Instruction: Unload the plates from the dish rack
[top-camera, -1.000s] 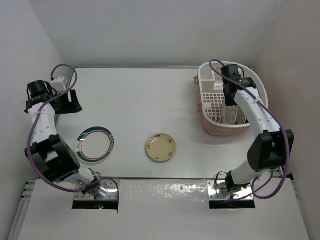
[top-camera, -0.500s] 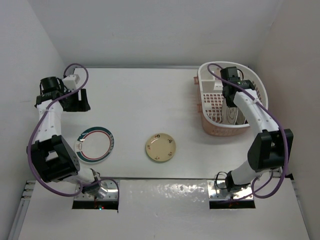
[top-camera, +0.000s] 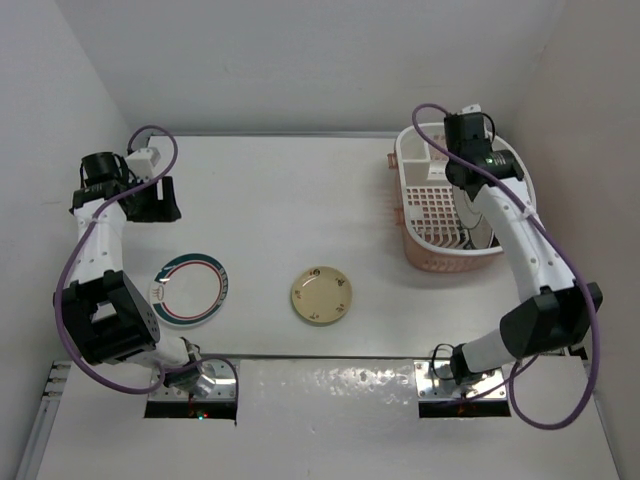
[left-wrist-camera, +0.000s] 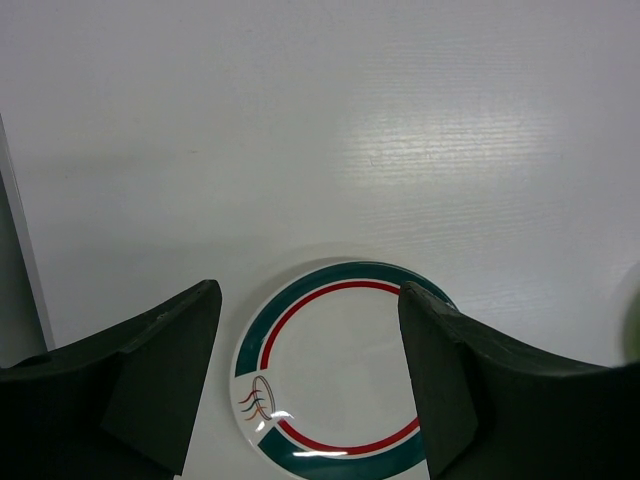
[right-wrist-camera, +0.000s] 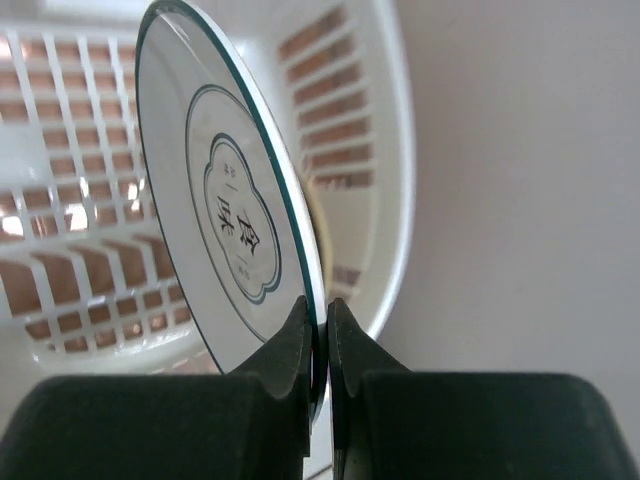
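My right gripper (right-wrist-camera: 318, 310) is shut on the rim of a white plate with a thin dark rim ring and a dark centre emblem (right-wrist-camera: 220, 200). The plate stands on edge inside the white dish rack (right-wrist-camera: 385, 140). From above, the right gripper (top-camera: 464, 198) reaches down into the dish rack (top-camera: 425, 255) at the back right. A plate with a teal and red rim (top-camera: 192, 288) and a cream-tan plate (top-camera: 321, 296) lie flat on the table. My left gripper (top-camera: 155, 205) hovers open and empty behind the teal-rimmed plate (left-wrist-camera: 335, 375), its fingers (left-wrist-camera: 175, 350) spread wide.
White walls enclose the table on the left, back and right. The rack sits close to the right wall, its salmon tray part (top-camera: 440, 262) facing the front. Both arm bases (top-camera: 190, 378) are bolted at the near edge.
The right gripper has closed on the plate's rim in the rack and its wrist has risen slightly. The left arm swung right, away from the left wall, then held still.
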